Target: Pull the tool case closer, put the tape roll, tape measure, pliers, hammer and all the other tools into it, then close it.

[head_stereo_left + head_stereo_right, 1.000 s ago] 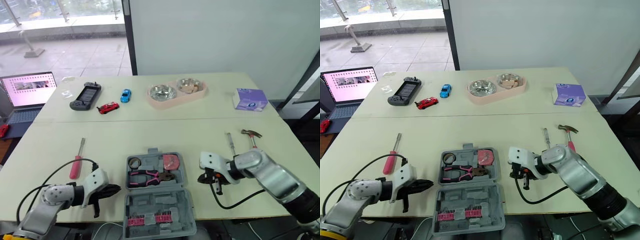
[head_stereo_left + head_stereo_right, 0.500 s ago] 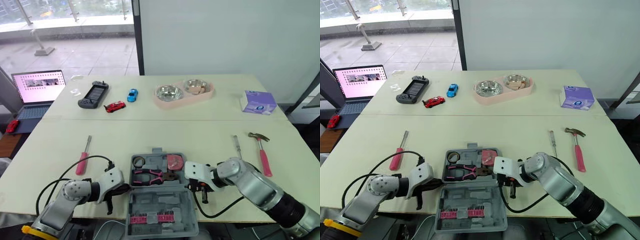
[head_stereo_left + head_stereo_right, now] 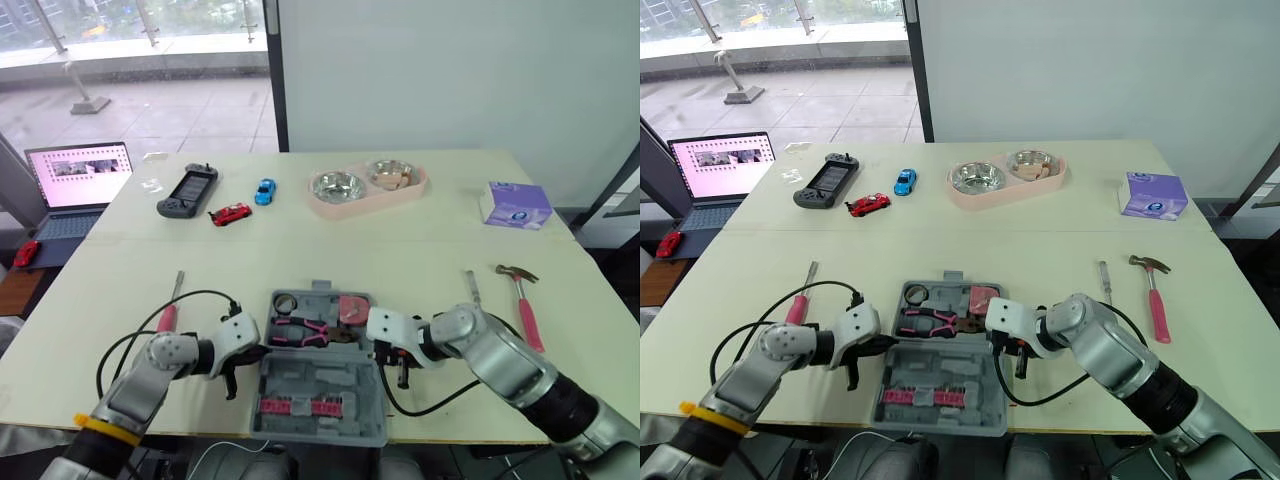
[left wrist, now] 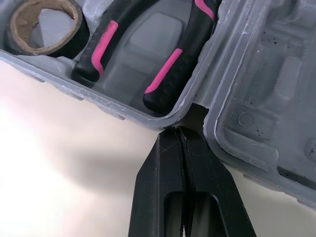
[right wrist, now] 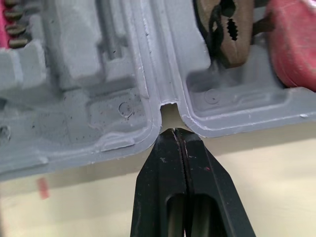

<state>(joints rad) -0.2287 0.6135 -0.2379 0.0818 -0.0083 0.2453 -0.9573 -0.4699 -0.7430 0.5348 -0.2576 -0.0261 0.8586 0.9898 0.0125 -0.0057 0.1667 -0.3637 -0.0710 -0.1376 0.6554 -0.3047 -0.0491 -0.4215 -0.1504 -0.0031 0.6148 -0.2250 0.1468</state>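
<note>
Our left gripper (image 4: 178, 131) is clenched, its two black fingers (image 4: 163, 168) pressed flat together and holding nothing. Its tip sits at the notch where the two halves of the open tool case (image 4: 256, 98) meet, on the case's left side. It is touching the grey rim or just short of it (we cannot tell which). Our right gripper (image 5: 174, 132) is clenched the same way and is also empty. Its tip is just outside the matching hinge notch on the case's right side.

The case lies open and flat on the table (image 3: 400, 260), near the front edge, with its nearer half reaching slightly past that edge. In the farther half, the tape roll (image 3: 286, 301) sits in the left corner. The pliers (image 3: 300, 331) lie across the middle, and the red tape measure (image 3: 352, 309) is on the right.

The hammer (image 3: 522, 300) lies on the table well to the right of the case, near the right edge. A thin screwdriver (image 3: 470, 288) lies just left of the hammer. A pink-handled screwdriver (image 3: 170, 310) lies to the left of the case, beyond our left arm. Bare tabletop stretches behind the case up to the seam across the table, and there is also bare tabletop between the case and the thin screwdriver.
</note>
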